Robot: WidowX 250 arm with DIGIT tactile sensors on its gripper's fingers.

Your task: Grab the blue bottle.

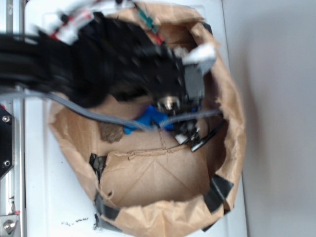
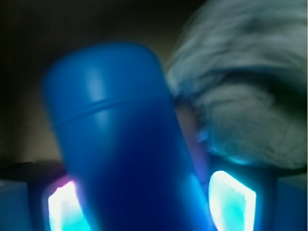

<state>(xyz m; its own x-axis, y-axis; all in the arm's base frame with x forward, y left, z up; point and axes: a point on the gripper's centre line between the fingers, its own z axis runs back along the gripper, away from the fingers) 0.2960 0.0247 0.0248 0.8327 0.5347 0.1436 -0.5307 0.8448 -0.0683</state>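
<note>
The blue bottle (image 2: 120, 144) fills the middle of the wrist view, tilted, with its flat end up and to the left. It runs down between my gripper (image 2: 151, 204)'s two glowing pads (image 2: 231, 202). The left pad is against it and the right pad sits right at its side. In the exterior view my gripper (image 1: 190, 131) is low inside the brown paper bag (image 1: 232, 123), at the right end of the blue bottle (image 1: 148, 117). The black arm and a grey cable cover part of the bottle. Both views are blurred.
A crumpled pale paper ball (image 2: 240, 91) lies just right of the bottle. A brown rock (image 1: 111, 132) sits left of the bottle on the bag floor. The bag walls stand all round, with black tape tabs (image 1: 217, 192) on the near rim. A metal rail (image 1: 12, 187) runs down the left.
</note>
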